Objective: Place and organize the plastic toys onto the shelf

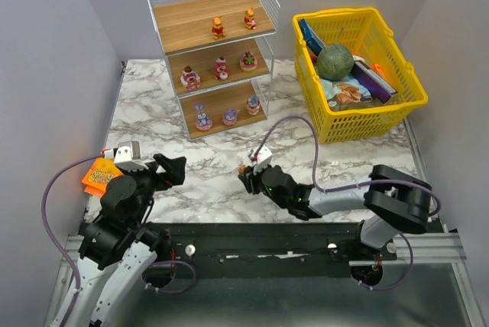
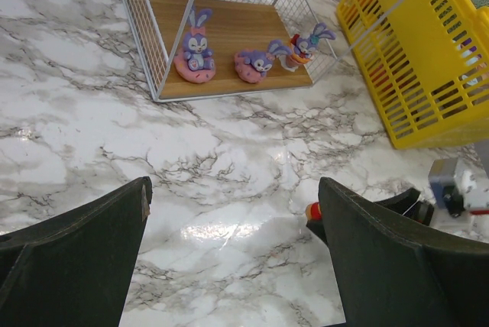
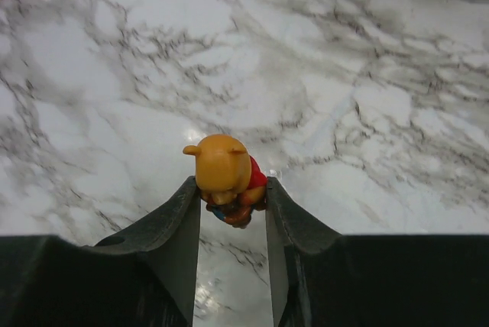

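The white wire shelf [image 1: 164, 21] with three wooden boards stands at the back. Two orange-yellow toys [image 1: 218, 28] stand on its top board, three red-pink toys [image 1: 221, 68] on the middle board, and three purple toys [image 1: 229, 117] on the bottom board; the purple ones also show in the left wrist view [image 2: 196, 53]. My right gripper [image 3: 231, 193] is shut on an orange-yellow bear toy [image 3: 224, 176] [image 1: 243, 170], low over the marble table in front of the shelf. My left gripper [image 2: 233, 224] is open and empty at the near left [image 1: 170, 168].
A yellow lattice basket [image 1: 345, 124] at the back right holds a green ball [image 1: 335, 60] and flat packets. An orange packet [image 1: 97, 176] lies at the left edge by my left arm. Grey walls close the sides.
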`<state>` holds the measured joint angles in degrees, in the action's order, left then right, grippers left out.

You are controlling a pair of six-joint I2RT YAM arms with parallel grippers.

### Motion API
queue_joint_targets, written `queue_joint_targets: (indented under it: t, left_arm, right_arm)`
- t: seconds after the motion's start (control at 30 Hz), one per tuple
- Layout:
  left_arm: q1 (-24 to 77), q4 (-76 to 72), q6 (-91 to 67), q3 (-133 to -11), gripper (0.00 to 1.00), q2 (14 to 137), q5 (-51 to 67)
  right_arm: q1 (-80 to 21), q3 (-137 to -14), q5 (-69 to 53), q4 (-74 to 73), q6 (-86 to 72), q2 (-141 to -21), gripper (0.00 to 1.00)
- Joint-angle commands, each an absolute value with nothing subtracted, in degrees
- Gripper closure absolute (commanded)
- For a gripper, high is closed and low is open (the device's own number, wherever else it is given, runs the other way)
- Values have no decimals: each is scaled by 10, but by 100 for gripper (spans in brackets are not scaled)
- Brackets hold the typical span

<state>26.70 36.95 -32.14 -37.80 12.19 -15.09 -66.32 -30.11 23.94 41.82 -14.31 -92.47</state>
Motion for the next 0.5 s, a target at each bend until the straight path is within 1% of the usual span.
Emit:
queue_joint_targets:
  t: [0.0, 0.07, 0.13, 0.2, 0.27, 0.3, 0.37, 0.4, 0.47]
  left_arm:
    - [267, 371, -321, -377, 1, 121, -167]
    - [267, 372, -321, -377, 1, 120, -170]
    - [267, 372, -321, -377, 1, 123, -170]
    - [267, 373, -322, -378, 1, 124, -171]
    - [267, 373, -322, -379, 1, 124, -171]
    - [267, 374, -321, -378, 1, 124, -171]
    - [267, 374, -322, -378, 1, 124, -171]
    - [267, 374, -322, -378, 1, 125, -171]
    - [267, 374, -322, -378, 1, 126, -171]
  right_arm:
    - [-666, -433, 284, 179, -166, -846, 90]
    - [-667, -507, 291, 88, -167, -835, 90]
    - [-666, -553, 285, 43, -170, -826, 90]
    - [-667, -624, 275, -20, -170, -826, 90]
    - [-667, -682, 275, -85, -171, -836, 90]
    - [-666, -735, 276, -104, -170, -840, 90]
    - [-666, -797, 271, -149, -163, -857, 89]
    - [-664, -860, 266, -162, -153, -867, 89]
    - [-661, -923, 261, -207, -142, -898, 88]
